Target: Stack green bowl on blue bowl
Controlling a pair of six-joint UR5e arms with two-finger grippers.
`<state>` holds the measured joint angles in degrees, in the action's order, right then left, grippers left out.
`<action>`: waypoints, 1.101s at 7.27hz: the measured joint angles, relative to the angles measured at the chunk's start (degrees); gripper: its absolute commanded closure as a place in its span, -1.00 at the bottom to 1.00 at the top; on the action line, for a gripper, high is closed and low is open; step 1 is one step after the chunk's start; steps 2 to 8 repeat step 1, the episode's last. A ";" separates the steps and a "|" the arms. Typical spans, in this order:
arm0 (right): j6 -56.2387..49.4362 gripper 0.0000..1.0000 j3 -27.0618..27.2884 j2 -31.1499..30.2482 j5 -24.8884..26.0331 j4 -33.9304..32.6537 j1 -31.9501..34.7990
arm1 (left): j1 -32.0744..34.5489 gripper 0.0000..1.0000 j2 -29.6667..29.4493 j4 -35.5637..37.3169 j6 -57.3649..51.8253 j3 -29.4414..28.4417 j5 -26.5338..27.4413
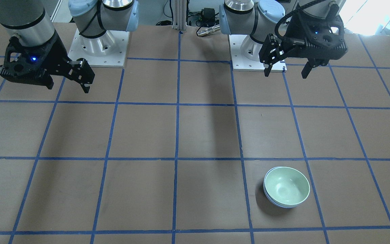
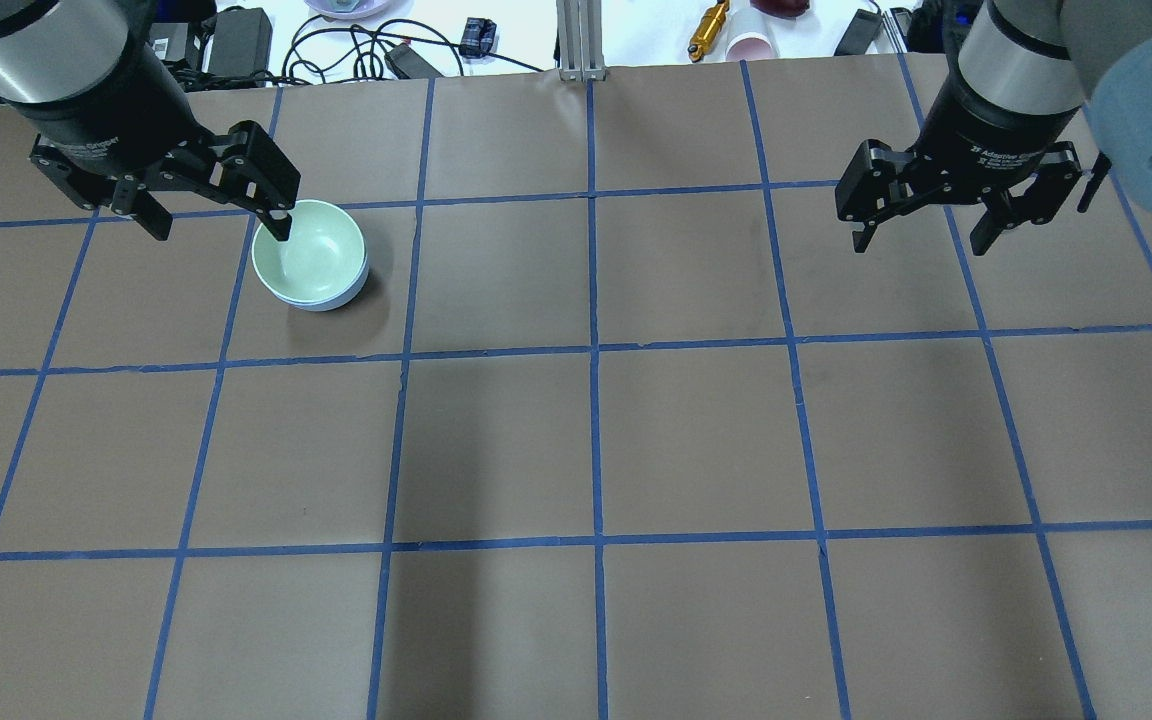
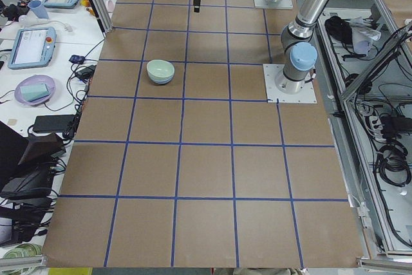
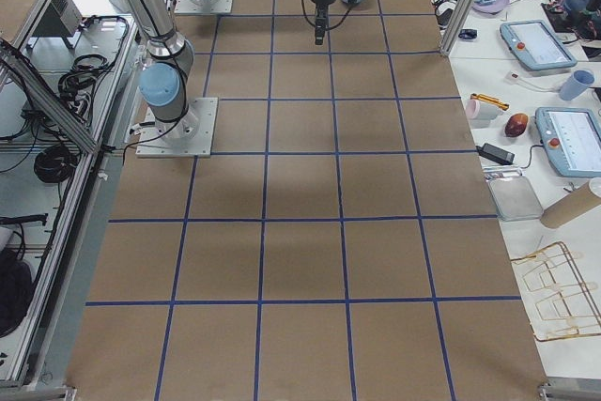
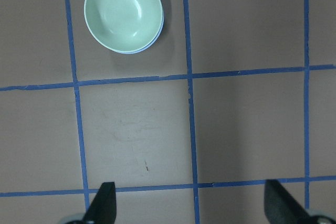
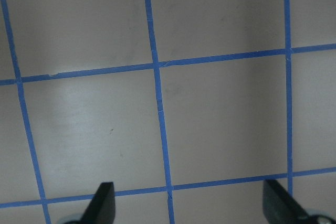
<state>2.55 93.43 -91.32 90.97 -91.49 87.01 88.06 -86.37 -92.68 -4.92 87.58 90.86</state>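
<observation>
The green bowl (image 1: 287, 185) sits nested in the blue bowl (image 2: 340, 297) on the robot's left, only a blue sliver showing, so the stack looks done. The left gripper (image 2: 219, 228) hangs above with jaws spread and empty. The right gripper (image 2: 921, 243), also spread, waits well apart.

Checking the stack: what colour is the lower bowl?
Light blue; the blue bowl peeks beneath the green bowl, clearest front-facing view.
</observation>
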 measured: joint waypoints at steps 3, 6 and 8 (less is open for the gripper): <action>0.00 -1.00 0.00 0.00 0.00 0.00 0.00 | 0.00 -1.00 0.01 0.02 0.00 -0.11 0.00; 0.00 -1.00 0.00 0.00 0.00 0.00 0.00 | 0.00 -1.00 0.01 0.02 0.00 -0.11 0.00; 0.00 -1.00 0.00 0.00 0.00 0.00 0.00 | 0.00 -1.00 0.01 0.02 0.00 -0.11 0.00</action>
